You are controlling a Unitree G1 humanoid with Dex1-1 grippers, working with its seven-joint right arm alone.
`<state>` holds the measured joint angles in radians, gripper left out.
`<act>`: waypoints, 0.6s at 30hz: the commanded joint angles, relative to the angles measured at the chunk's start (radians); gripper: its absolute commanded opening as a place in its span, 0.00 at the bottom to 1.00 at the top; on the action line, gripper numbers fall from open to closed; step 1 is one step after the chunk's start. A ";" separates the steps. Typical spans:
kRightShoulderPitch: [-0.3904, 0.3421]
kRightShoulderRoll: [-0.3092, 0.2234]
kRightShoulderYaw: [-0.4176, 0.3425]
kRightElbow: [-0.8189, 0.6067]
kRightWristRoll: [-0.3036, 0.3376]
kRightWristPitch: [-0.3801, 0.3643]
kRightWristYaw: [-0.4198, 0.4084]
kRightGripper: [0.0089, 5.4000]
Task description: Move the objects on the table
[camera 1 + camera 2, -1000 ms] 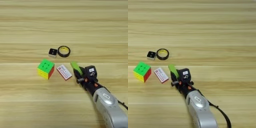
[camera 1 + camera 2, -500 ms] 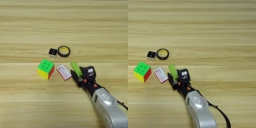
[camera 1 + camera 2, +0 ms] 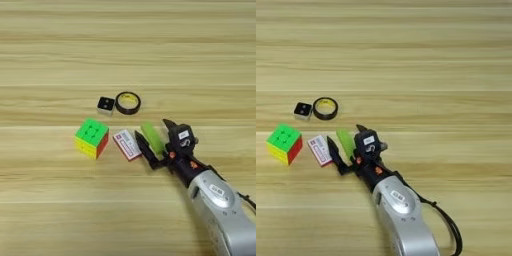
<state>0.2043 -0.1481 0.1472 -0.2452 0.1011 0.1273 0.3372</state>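
Note:
On the light-wood table [image 3: 60,55] lie a colour puzzle cube [image 3: 92,137] with its green face up, a flat red-and-white box [image 3: 126,145] and a flat green bar [image 3: 152,138]. My right gripper [image 3: 151,130] comes in from the lower right on its silver forearm [image 3: 220,205]. It is open, with one black finger [image 3: 143,145] between the box and the bar and the other finger [image 3: 168,126] on the bar's right side. The bar lies between the two fingers. In the right eye view the gripper [image 3: 344,134] straddles the same green bar [image 3: 346,142].
A small black-and-white cube [image 3: 105,104] and a black ring [image 3: 127,102] lie just behind the box. A black cable [image 3: 448,225] trails off the forearm at the lower right. Bare wood stretches across the far half and the left of the table.
The gripper has risen a little and opened wider, and its fingers now stand on either side of the green bar. The bar, box and cube have stayed in place.

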 commanded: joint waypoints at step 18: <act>-0.094 0.029 0.190 -0.088 0.066 -0.028 0.166 0.99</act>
<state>0.1628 -0.1295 0.3209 -0.2970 0.1703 0.1200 0.5021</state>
